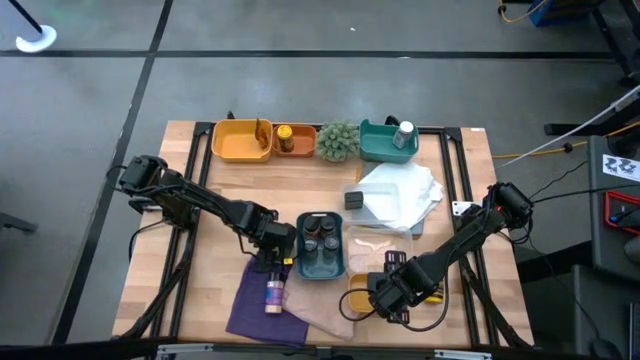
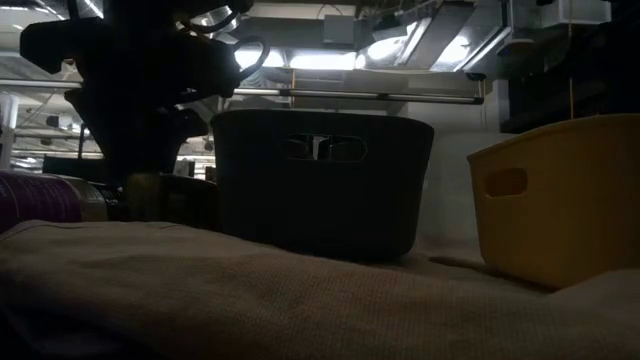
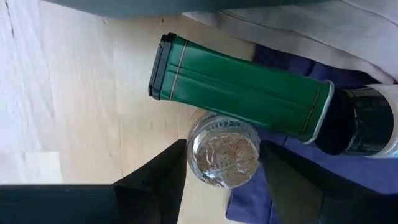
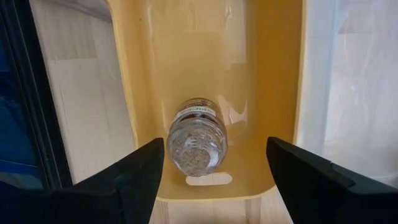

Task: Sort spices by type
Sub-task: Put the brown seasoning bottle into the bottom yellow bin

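Currently, the left claw [image 1: 272, 262] sits low over the near-left part of the desk [image 1: 200, 200], beside the dark teal tray [image 1: 321, 268]. Its fingers [image 3: 155, 180] close around a clear spice jar [image 3: 224, 152]; a green tin [image 3: 239, 90] lies on its side against that jar, partly on a purple cloth [image 1: 255, 305]. The right claw [image 1: 375, 297] hangs over a small yellow tray [image 4: 205, 74] at the near edge, fingers spread apart and gripping nothing. One clear spice bottle [image 4: 196, 143] stands in that yellow tray between the fingers. Four dark-lidded jars [image 1: 320, 232] stand in the teal tray.
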`<state>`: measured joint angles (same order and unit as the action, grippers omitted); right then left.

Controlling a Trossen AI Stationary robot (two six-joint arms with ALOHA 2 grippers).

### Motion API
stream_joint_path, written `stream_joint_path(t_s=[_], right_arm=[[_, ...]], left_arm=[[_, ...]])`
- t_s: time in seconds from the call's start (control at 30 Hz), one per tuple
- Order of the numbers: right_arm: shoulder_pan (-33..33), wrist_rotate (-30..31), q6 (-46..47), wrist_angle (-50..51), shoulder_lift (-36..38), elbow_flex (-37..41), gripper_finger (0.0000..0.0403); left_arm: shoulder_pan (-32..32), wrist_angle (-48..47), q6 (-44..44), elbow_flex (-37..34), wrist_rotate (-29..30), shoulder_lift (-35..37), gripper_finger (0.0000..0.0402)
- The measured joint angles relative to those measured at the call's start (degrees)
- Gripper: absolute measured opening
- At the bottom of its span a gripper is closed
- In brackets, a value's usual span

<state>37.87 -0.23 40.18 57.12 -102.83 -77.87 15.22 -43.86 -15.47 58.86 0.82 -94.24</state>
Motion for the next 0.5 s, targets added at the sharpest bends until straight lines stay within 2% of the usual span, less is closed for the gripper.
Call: stream_joint_path(t_s=[0.3, 0.5], right_arm=[[0.0, 0.0, 0.0, 0.0, 0.0, 0.0, 0.0282], [0.0, 0.0, 0.0, 0.0, 0.0, 0.0, 0.0282]], left_arm=[[0.0, -0.6, -0.8, -0.3, 0.5, -0.3, 0.0255], [0.0, -0.1, -0.7, -0.2, 0.3, -0.2, 0.0259]])
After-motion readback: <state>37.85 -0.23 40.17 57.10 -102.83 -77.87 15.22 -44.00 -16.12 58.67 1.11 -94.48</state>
